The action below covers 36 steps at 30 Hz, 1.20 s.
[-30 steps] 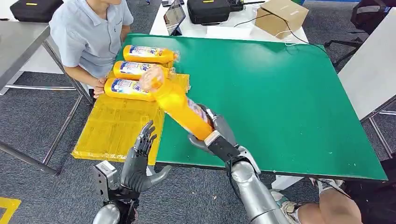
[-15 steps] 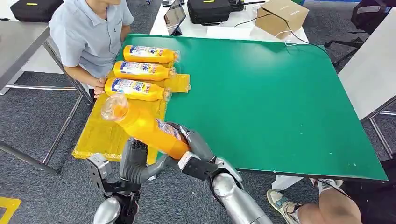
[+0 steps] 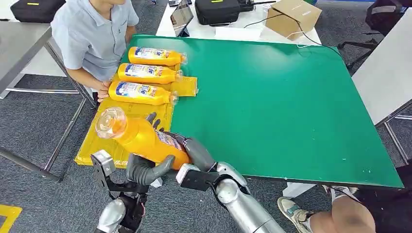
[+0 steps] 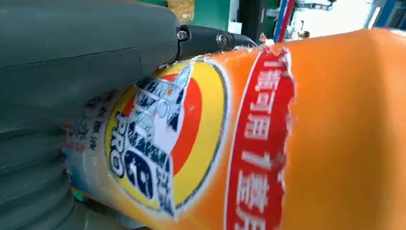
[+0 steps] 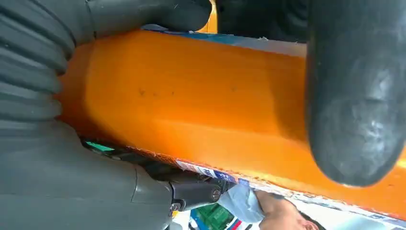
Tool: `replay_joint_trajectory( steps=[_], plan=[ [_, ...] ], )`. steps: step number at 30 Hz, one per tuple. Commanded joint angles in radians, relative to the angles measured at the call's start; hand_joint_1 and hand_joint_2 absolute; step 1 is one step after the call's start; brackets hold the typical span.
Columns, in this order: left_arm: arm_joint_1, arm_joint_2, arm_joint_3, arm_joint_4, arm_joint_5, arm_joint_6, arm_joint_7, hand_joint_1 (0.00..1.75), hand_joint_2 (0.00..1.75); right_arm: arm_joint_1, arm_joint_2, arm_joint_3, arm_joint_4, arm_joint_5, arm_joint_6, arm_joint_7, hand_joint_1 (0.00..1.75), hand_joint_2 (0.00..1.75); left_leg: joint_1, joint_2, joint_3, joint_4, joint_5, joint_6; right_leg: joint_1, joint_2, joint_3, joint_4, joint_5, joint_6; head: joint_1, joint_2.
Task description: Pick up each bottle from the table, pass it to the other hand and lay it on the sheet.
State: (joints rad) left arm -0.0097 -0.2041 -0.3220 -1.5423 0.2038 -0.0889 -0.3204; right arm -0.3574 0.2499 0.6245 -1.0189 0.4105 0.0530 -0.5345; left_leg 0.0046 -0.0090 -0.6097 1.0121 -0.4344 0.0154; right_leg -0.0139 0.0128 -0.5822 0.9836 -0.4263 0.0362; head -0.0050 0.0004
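I see the green table [image 3: 291,97] spanning most of the head view. A yellow sheet [image 3: 114,133] lies over its left edge and hangs past it. A person [image 3: 90,36] in a light blue shirt sits at the far left corner, one hand resting at the sheet's edge.

Three orange bottles lie on their sides in a row at the far end of the sheet, caps pointing right: far bottle [image 3: 154,56], middle bottle [image 3: 145,73], near bottle [image 3: 138,92]. They sit just beside one another.

A fourth bottle, the held bottle [image 3: 141,138], is in the air above the near part of the sheet, tilted, with its clear cap end up and to the left.

My right hand [image 3: 192,150] is clamped around the lower body of the held bottle; the right wrist view shows the thumb and a dark finger [image 5: 354,96] pressed on the orange surface [image 5: 191,96].

My left hand [image 3: 145,167] is under and against the same bottle, thumb curled up at its base. In the left wrist view the label [image 4: 163,143] sits against the palm. I cannot tell whether the left fingers have closed on it.
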Motion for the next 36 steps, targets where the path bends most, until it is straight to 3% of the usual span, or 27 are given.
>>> replay_joint_trajectory(
  steps=[1, 2, 3, 4, 5, 9, 10, 13, 15, 16, 20, 26, 29, 32, 36],
  plan=[
    [-0.095, 0.012, -0.009, 0.083, 0.059, -0.016, 0.007, 1.75, 1.75, -0.073, -0.035, 0.073, 0.128, -0.007, 0.047, 0.005, 1.52, 1.75, 0.001, -0.001, 0.002, -0.001, 0.0, -0.001, 0.001, -0.003, 0.003, -0.001, 0.0, -0.001, 0.0, 0.0],
    [-0.105, 0.015, -0.013, 0.084, 0.071, -0.023, 0.006, 1.75, 1.75, -0.082, -0.038, 0.078, 0.151, -0.008, 0.054, 0.006, 1.19, 1.75, 0.0, -0.001, 0.002, -0.001, 0.0, 0.0, 0.0, -0.002, 0.002, -0.001, 0.0, -0.001, 0.0, 0.0],
    [-0.108, 0.015, -0.013, 0.084, 0.071, -0.023, 0.006, 1.75, 1.75, -0.083, -0.04, 0.077, 0.153, -0.008, 0.055, 0.005, 1.12, 1.75, 0.001, -0.002, 0.003, -0.001, 0.0, -0.001, 0.001, -0.003, 0.004, -0.001, 0.0, -0.001, 0.0, 0.0],
    [-0.114, 0.015, -0.013, 0.087, 0.078, -0.025, 0.007, 1.75, 1.75, -0.086, -0.039, 0.075, 0.162, -0.009, 0.053, 0.001, 0.63, 1.75, 0.001, -0.001, 0.003, -0.001, 0.0, -0.001, 0.001, -0.003, 0.003, -0.001, 0.0, -0.001, 0.0, 0.0],
    [-0.118, 0.016, -0.014, 0.089, 0.083, -0.024, 0.007, 1.75, 1.75, -0.087, -0.036, 0.069, 0.169, -0.011, 0.049, 0.0, 0.51, 1.75, 0.001, -0.001, 0.004, -0.001, 0.0, -0.001, 0.001, -0.003, 0.005, -0.002, 0.0, -0.002, 0.0, 0.0],
    [-0.118, 0.016, -0.014, 0.089, 0.083, -0.024, 0.007, 1.75, 1.75, -0.087, -0.036, 0.069, 0.169, -0.011, 0.049, 0.0, 0.51, 1.75, 0.001, -0.002, 0.003, -0.001, 0.0, -0.001, 0.001, -0.003, 0.004, -0.002, 0.0, -0.001, 0.0, 0.0],
    [-0.116, 0.015, -0.01, 0.087, 0.093, -0.021, 0.007, 1.75, 1.75, -0.082, -0.032, 0.061, 0.159, -0.009, 0.031, 0.008, 0.0, 1.75, 0.0, -0.001, 0.002, -0.001, 0.0, 0.0, 0.001, -0.002, 0.003, -0.001, -0.001, -0.001, 0.0, 0.0],
    [-0.117, 0.017, 0.006, 0.089, 0.114, -0.009, 0.017, 1.75, 1.75, -0.079, -0.033, 0.066, 0.147, 0.029, -0.02, 0.023, 0.0, 1.75, 0.001, -0.002, 0.005, -0.001, -0.001, -0.001, 0.001, -0.004, 0.006, -0.002, -0.001, -0.002, 0.0, 0.0],
    [-0.131, 0.027, 0.025, 0.114, 0.108, 0.026, 0.055, 1.75, 1.75, -0.069, -0.037, 0.072, 0.12, 0.105, -0.131, 0.028, 0.0, 1.75, 0.001, -0.001, 0.003, -0.001, 0.0, -0.001, 0.001, -0.002, 0.003, -0.001, -0.001, -0.001, 0.0, 0.0],
    [-0.144, 0.037, 0.032, 0.129, 0.089, 0.051, 0.071, 1.75, 1.75, -0.064, -0.039, 0.077, 0.107, 0.14, -0.18, 0.032, 0.0, 0.0, 0.001, -0.001, 0.005, -0.001, 0.0, -0.001, 0.001, -0.003, 0.005, -0.002, -0.001, -0.002, 0.0, 0.0],
    [-0.245, 0.08, 0.075, 0.275, -0.029, 0.159, 0.125, 1.75, 1.75, -0.047, -0.049, 0.075, 0.05, 0.241, -0.327, 0.054, 0.0, 0.0, 0.0, -0.003, 0.003, -0.001, 0.001, -0.001, 0.001, -0.004, 0.003, -0.001, 0.0, -0.001, 0.0, 0.0],
    [-0.382, 0.115, 0.132, 0.418, -0.212, 0.251, 0.123, 1.75, 1.75, -0.048, -0.05, 0.049, 0.048, 0.268, -0.395, 0.055, 0.0, 0.0, 0.0, -0.002, 0.003, -0.001, 0.001, -0.001, 0.001, -0.003, 0.003, 0.0, 0.0, -0.002, 0.001, 0.0],
    [-0.472, 0.145, 0.126, 0.515, -0.415, 0.3, 0.181, 1.75, 1.75, -0.053, -0.052, 0.037, 0.052, 0.317, -0.448, 0.068, 0.0, 0.0, 0.001, 0.0, 0.002, -0.001, 0.001, -0.001, 0.001, -0.002, 0.002, 0.0, 0.0, -0.002, -0.001, 0.0],
    [-0.538, 0.152, 0.138, 0.59, -0.543, 0.279, 0.207, 1.75, 1.75, -0.058, -0.051, 0.023, 0.059, 0.33, -0.435, 0.073, 0.0, 0.0, 0.001, -0.006, 0.004, 0.0, 0.002, -0.002, 0.002, -0.008, 0.005, 0.001, -0.001, -0.002, 0.0, 0.0],
    [-0.655, 0.181, 0.095, 0.74, -0.839, 0.256, 0.271, 1.75, 1.75, -0.059, -0.048, 0.004, 0.055, 0.341, -0.399, 0.071, 0.0, 0.0, 0.001, -0.003, 0.001, 0.001, 0.002, -0.001, 0.001, -0.005, 0.002, 0.002, 0.0, -0.002, 0.0, 0.0]
  ],
)
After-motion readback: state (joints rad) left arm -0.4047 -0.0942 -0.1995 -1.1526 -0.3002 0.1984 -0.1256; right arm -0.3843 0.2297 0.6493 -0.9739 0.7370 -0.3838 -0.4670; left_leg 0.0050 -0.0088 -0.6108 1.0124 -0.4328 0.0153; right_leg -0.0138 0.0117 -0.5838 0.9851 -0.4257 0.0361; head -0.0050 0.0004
